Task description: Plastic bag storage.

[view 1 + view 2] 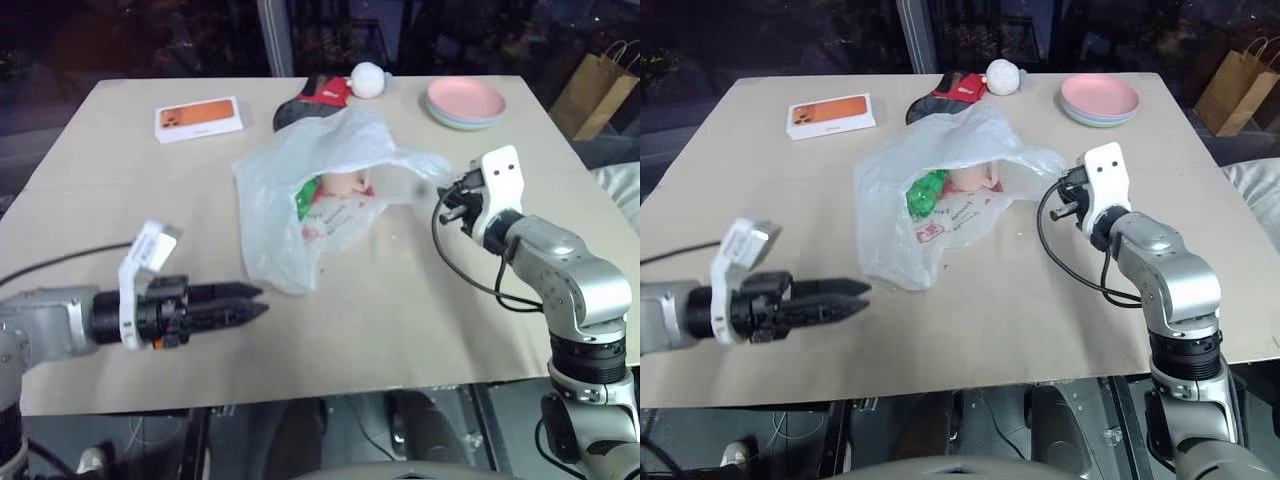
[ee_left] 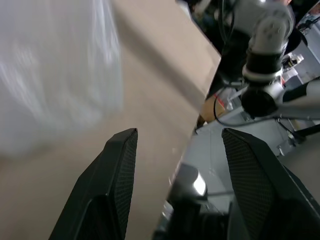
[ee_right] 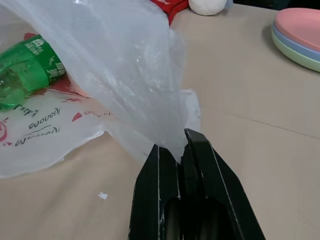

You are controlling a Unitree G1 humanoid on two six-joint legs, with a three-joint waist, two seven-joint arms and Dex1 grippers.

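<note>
Over the table, right gripper pinches plastic bag.

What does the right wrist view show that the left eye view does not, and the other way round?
Right wrist view alone: the right gripper shut on the edge of the plastic bag, and the label of the green bottle inside the bag, close enough to make out.

Left eye view alone: the left gripper open and apart from the bag, the orange box, and the brown paper bag beyond the table.

Both: the bag with the bottle in it, the stacked plates, the white ball and the red and black item.
</note>
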